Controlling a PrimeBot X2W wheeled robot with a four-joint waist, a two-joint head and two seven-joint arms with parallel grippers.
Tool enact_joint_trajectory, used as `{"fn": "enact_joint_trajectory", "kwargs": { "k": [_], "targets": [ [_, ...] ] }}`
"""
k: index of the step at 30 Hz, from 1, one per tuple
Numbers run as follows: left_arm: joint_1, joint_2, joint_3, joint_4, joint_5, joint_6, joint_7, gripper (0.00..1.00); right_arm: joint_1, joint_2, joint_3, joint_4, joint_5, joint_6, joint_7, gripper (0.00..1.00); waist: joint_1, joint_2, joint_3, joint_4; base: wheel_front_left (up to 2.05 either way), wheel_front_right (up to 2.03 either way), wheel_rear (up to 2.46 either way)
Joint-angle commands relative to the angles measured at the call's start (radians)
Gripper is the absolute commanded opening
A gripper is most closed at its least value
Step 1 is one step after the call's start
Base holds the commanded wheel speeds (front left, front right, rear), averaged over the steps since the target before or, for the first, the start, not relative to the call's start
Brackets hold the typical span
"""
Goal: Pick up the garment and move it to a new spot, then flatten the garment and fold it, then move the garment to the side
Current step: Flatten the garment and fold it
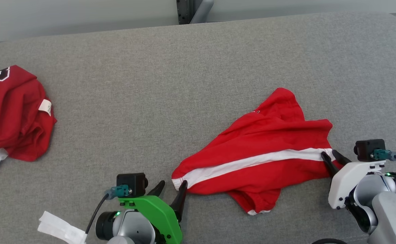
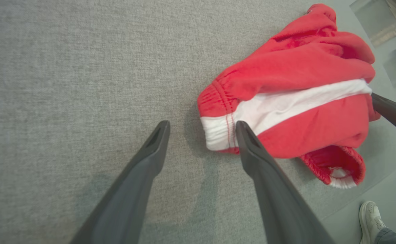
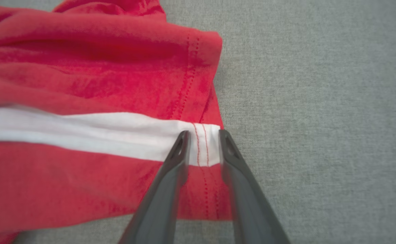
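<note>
Head view: the red shorts (image 1: pixel 262 152) lie right of centre on the grey cushion (image 1: pixel 184 67), well apart from another red garment (image 1: pixel 11 112) far left. The left gripper (image 1: pixel 173 184) is spread wide and holds nothing, one finger at the waistband end.

Left wrist view: only the waistband's corner sits inside the gap, so a shallow catch could slip.

Right wrist view: the right gripper (image 3: pixel 203 134) is half-narrowed astride the striped hem. I can't tell if it has cloth. A thin bite may pull free.

The garment (image 1: pixel 262 135) lies between left claw (image 1: pixel 173 183) and right claw (image 1: pixel 329 153); another heap (image 1: pixel 15 112), perhaps clothing, lies far left.
</note>
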Motion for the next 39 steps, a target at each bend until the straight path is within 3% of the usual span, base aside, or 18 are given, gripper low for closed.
{"fn": "enact_joint_trajectory", "kwargs": {
  "k": [1,9,15,18,30,39],
  "targets": [
    [-0.017,0.004,-0.002,0.002,-0.01,-0.004,0.0,1.0,-0.007,-0.004,0.0,0.004,0.004,-0.002,-0.006,0.43,0.0,-0.0001,0.001,0.0,0.0,0.0,0.0],
    [-0.024,0.004,-0.012,-0.001,-0.017,-0.006,0.011,1.0,-0.021,-0.003,0.007,0.021,0.009,-0.002,-0.012,0.46,0.0,-0.0001,0.004,0.003,0.0,0.0,0.0],
    [-0.026,0.007,-0.015,-0.006,-0.02,-0.004,0.012,1.0,-0.029,0.0,0.006,0.032,0.012,-0.002,-0.016,0.56,0.0,-0.0001,0.01,0.007,0.0,0.0,0.0],
    [-0.026,0.008,-0.015,-0.004,-0.021,-0.002,0.008,1.0,-0.032,-0.001,0.005,0.038,0.013,-0.002,-0.017,0.57,0.0,-0.0001,0.012,0.008,0.0,0.0,0.0],
    [-0.029,0.011,-0.018,0.003,-0.028,0.003,0.001,1.0,-0.029,-0.006,0.022,0.042,0.019,-0.002,-0.012,0.22,0.0,-0.0001,0.013,0.003,0.0,0.0,0.0],
    [-0.025,0.012,-0.024,0.003,-0.036,0.003,0.003,1.0,-0.016,-0.011,0.024,0.041,0.022,-0.002,-0.013,0.1,0.0,-0.0001,0.006,-0.001,0.0,0.0,0.0]
  ]
}}
